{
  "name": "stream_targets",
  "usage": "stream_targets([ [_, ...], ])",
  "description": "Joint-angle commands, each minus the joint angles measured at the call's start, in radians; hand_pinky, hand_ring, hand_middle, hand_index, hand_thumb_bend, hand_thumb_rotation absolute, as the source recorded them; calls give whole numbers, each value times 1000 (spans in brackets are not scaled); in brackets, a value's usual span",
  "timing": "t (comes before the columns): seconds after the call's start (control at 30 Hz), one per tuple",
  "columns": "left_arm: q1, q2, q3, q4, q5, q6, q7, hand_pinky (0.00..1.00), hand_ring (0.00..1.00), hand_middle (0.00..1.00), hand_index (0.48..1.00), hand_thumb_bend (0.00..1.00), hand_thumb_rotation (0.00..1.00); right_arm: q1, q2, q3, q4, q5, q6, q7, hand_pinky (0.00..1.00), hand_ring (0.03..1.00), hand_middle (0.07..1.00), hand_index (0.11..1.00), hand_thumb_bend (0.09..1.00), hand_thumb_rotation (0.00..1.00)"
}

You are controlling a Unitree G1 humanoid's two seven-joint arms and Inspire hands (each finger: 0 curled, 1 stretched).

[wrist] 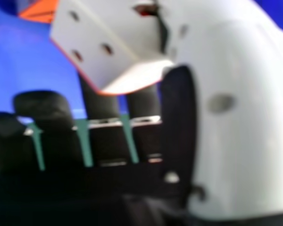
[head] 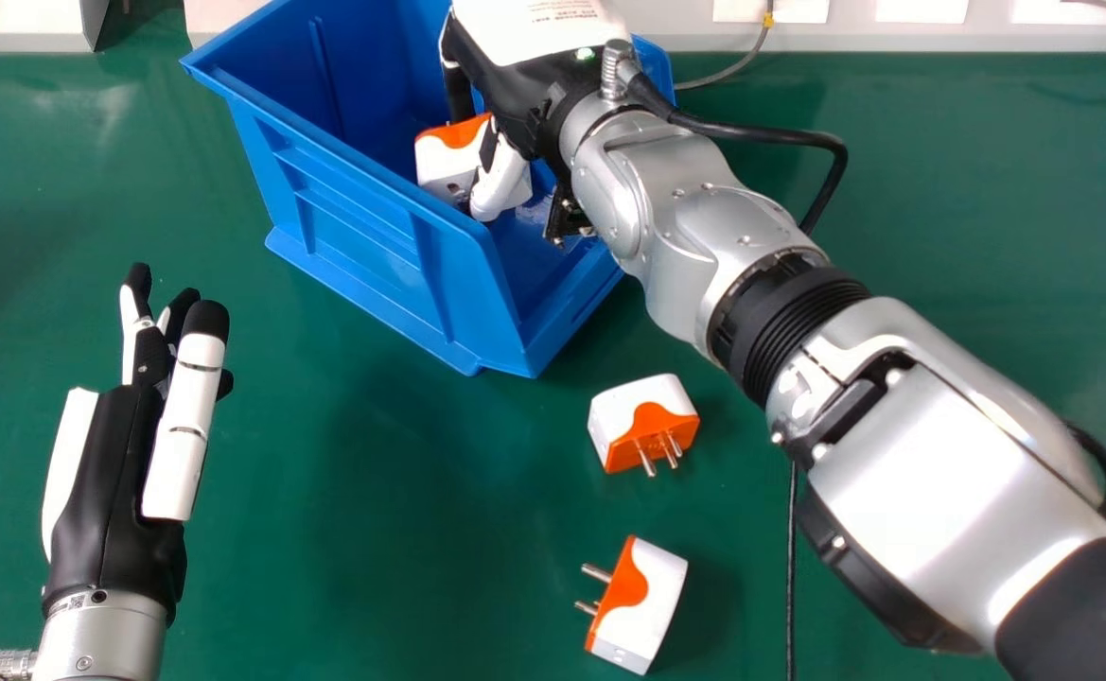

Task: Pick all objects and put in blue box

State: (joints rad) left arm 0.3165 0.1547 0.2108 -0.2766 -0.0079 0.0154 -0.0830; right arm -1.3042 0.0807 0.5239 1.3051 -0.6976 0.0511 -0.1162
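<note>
Plug in white and orange sits inside the blue box, down between its walls, and your right hand has it pinched between thumb and fingers. In the right hand view its slotted white face shows against the fingers, and an orange piece lies beyond; you can't tell from here whether that is another plug.

You are, by the look of it, at the release step: the hand is already within the box, so the next move calls for opening the thumb and fingers, then lifting straight up so the wrist doesn't nudge the wall.

Outside the box, two more plugs wait on the worktop. Your farther plug, just beside the box's near corner, has its prongs facing you; it looks the handier one to take next. The nearer plug points its prongs to the left. Your left hand is idle over the worktop's left side, fingers loosely extended.
</note>
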Motion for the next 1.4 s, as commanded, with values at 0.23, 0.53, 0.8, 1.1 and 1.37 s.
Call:
stream_targets([
  [0.23,-7,3,-1,-8,-2,-10,2,891,951,981,995,510,1000,-16,-13,-9,-26,27,-6,-4,422,534,606,680,542,184],
  [0.53,-27,8,-5,8,8,-6,4,891,952,981,995,512,1000,8,-31,-29,-41,49,-26,-26,738,919,955,919,564,281],
  [0.8,-51,15,-5,34,19,-11,4,890,953,980,995,515,1000,33,-48,-39,-70,59,-27,-36,788,963,989,957,550,258],
  [1.1,-80,27,-5,68,21,-13,5,896,955,980,994,525,1000,172,-131,-82,-387,78,6,-27,816,986,999,964,455,207],
  [1.37,-98,34,0,99,14,-19,1,900,956,980,991,520,1000,524,-310,-147,-1068,45,34,60,831,988,1000,960,421,151],
])
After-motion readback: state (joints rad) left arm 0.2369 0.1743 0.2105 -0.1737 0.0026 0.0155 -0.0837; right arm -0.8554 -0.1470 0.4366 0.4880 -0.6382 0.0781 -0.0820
